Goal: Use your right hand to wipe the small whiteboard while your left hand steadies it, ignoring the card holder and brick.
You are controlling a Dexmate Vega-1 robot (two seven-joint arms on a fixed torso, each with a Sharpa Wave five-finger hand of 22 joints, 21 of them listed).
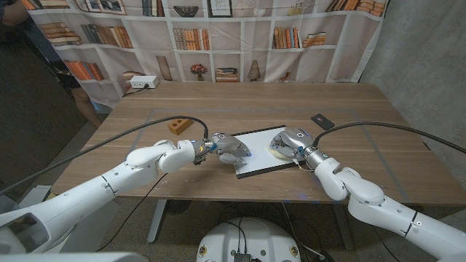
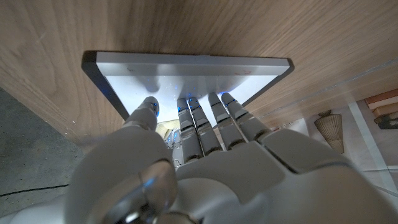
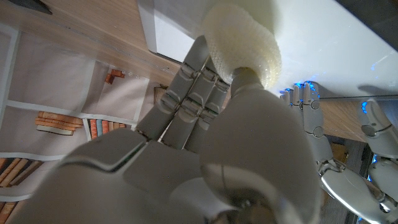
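1. The small whiteboard [image 1: 258, 149] lies flat on the wooden table [image 1: 349, 116], near the middle of the front edge.
2. The left hand [image 1: 227, 149] is at the board's 9 o'clock side. In the left wrist view its fingertips [image 2: 186, 106] press down on the white board [image 2: 186, 71] near its edge. The fingers are stretched out side by side. They wrap around nothing.
3. The right hand [image 1: 291, 142] is at the board's 3 o'clock corner. It holds a round, cream-coloured wiping pad [image 1: 277, 149].
4. In the right wrist view the pad [image 3: 245, 40] looks soft and bumpy. The fingers [image 3: 193, 81] and thumb of the right hand [image 3: 205, 124] squeeze it, and it touches the white board [image 3: 336, 56].
5. The same view shows the left hand [image 3: 329, 155] at the board's far edge, with small blue lights on its fingers.
6. An orange brick [image 1: 179, 126] sits on the table at 10 o'clock from the board, well apart from it.
7. A small dark flat thing [image 1: 322, 121] lies at 2 o'clock from the board. I cannot tell what it is.
8. A curtain printed with bookshelves [image 1: 240, 36] hangs behind the table.
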